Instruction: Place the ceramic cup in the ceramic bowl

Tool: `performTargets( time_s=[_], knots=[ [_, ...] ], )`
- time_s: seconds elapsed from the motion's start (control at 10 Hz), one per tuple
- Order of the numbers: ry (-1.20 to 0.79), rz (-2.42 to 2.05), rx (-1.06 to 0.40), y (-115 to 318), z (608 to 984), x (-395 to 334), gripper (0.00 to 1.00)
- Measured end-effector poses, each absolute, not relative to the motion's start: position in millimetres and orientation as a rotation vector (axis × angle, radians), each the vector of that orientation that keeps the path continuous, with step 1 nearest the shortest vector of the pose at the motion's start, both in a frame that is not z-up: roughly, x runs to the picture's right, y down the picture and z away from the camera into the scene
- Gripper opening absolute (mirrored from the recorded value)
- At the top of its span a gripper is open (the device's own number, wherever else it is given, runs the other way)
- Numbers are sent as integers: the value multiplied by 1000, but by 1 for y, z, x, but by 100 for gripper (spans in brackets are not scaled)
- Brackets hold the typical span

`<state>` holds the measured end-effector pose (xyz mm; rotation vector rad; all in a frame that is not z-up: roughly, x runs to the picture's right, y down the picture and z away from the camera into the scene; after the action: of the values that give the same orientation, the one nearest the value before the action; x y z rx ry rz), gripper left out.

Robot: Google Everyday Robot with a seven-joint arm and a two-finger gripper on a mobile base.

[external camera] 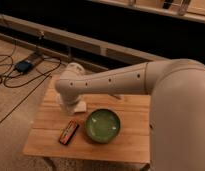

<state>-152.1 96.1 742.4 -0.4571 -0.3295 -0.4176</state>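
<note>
The ceramic bowl [102,125], wide, green and glossy, sits empty on the wooden table [131,142] at front centre. My white arm [121,80] reaches in from the right, and its wrist [71,90] hangs over the table's back left part. My gripper [66,103] points down under that wrist, just left of the bowl and mostly hidden by the arm. A flat white block [79,106] peeks out below the wrist. The ceramic cup is hidden from view.
A dark snack bar [68,132] lies on the table left of the bowl. Cables and a black power box [23,65] lie on the floor to the left. A dark low wall [96,30] runs behind the table.
</note>
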Motion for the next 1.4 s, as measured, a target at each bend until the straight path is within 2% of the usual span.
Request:
performTargets(
  time_s=[0.1, 0.3, 0.8, 1.3, 1.4],
  knots=[
    [-260, -299, -448, 102, 729, -72, 0],
    [-215, -232, -445, 113, 719, -27, 0],
    [-199, -189, -466, 154, 723, -7, 0],
    [-182, -177, -454, 165, 734, -4, 1],
    [-168, -166, -452, 164, 738, 1, 7]
  ],
)
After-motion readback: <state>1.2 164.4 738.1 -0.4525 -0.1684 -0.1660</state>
